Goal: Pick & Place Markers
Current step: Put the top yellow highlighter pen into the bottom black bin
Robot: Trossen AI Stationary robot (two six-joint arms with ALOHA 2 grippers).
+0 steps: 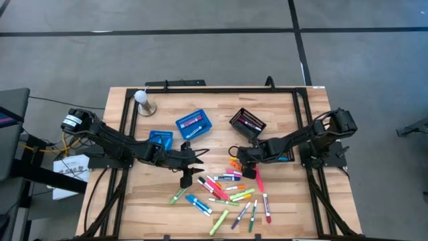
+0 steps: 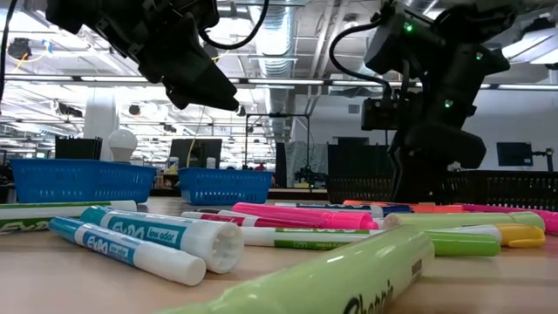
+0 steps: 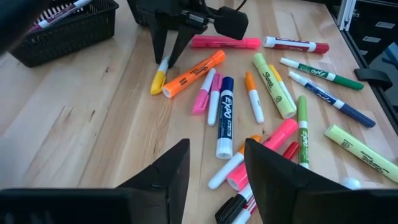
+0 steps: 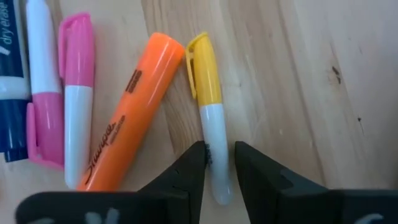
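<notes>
Fingers (image 4: 189, 171) of the right gripper (image 4: 217, 168) straddle the white barrel of a yellow-capped marker (image 4: 208, 112) lying on the wooden table (image 1: 154, 201) — narrowly parted, beside an orange highlighter (image 4: 127, 112). The left gripper (image 3: 214, 165) hovers spread apart, empty, over the scattered markers (image 1: 227, 194) — near a blue basket (image 1: 192, 124).

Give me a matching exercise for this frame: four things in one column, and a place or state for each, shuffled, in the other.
Things:
1. left gripper
2. right gripper
3. yellow-capped marker
4. orange highlighter

Places or states:
A. lies flat on the table beside the yellow-capped marker
B. open, empty, above the marker pile
C. its white barrel sits between two dark fingers
D. fingers down at the table, either side of a marker barrel

Pairs: 1-B, 2-D, 3-C, 4-A
</notes>
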